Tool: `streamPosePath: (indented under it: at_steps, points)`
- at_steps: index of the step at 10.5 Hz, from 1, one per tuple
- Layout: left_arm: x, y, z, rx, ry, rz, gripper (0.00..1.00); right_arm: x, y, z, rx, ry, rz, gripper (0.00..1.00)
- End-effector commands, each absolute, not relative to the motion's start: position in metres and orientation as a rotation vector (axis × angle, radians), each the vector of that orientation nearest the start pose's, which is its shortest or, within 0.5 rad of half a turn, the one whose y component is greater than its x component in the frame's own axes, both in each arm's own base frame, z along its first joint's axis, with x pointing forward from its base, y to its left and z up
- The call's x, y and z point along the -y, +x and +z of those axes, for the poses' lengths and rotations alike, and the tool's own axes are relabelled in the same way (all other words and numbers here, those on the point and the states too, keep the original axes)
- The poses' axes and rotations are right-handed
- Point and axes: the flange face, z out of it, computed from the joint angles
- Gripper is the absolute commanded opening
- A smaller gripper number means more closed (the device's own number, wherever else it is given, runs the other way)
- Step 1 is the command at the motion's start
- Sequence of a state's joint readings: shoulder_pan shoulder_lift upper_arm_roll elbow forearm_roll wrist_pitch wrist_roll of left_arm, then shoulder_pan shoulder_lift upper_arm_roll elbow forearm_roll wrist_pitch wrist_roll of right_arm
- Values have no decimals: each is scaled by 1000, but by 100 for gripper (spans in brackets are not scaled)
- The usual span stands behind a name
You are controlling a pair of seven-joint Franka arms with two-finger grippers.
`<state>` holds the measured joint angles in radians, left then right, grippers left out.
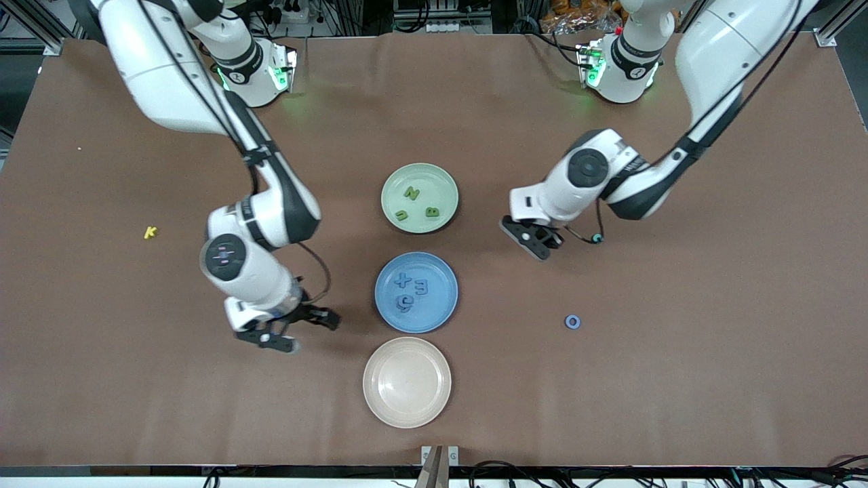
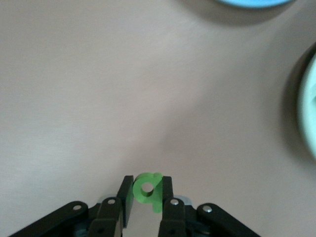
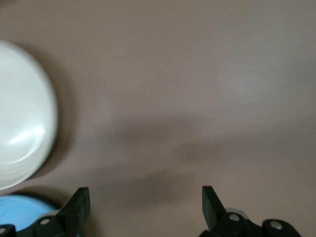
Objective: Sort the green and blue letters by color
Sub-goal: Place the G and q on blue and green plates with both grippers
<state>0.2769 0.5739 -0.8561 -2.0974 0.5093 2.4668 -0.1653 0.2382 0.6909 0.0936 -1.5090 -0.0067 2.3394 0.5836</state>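
Jaws pinch chunky green letter point(image 2: 148, 192).

The left arm comes from its base and bends down low over the table. Its left gripper point(image 2: 147, 197) has its fingers pressed tight on a small green letter point(image 2: 148, 191), one finger on each side of it. The right arm reaches out from its own base, bends at the elbow and points its wrist down. The right gripper point(image 1: 298, 330) is well above the table with its two fingers spread wide and nothing between them.
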Motion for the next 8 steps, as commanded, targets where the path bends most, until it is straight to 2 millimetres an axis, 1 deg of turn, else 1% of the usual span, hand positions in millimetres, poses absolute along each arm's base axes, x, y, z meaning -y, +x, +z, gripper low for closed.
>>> streamPosePath:
  at_steps: [1, 2, 3, 4, 5, 6, 7, 8]
  points:
    - [419, 436, 261, -642, -3205, -41, 0, -103, 677, 303, -333, -3103, -58, 100]
    - [449, 420, 267, -512, -3251, -35, 0, -66, 677, 315, -261, -3122, -28, 100]
    - [482, 403, 269, -394, -3298, -11, 0, -31, 678, 338, -206, -3130, -55, 100]
    - [516, 383, 275, -298, -3332, -3, 0, 0, 673, 357, -159, -3143, -33, 100]
    - [532, 373, 270, -209, -3330, -7, 0, 20, 666, 376, -147, -3154, -10, 100]
    - [538, 371, 263, -178, -3312, -30, 10, 33, 656, 403, -177, -3167, 6, 100]
    - [540, 373, 257, -171, -3297, -47, 67, 43, 644, 431, -206, -3178, 41, 100]
    - [535, 381, 253, -162, -3286, -61, 100, 45, 630, 460, -213, -3194, 65, 100]
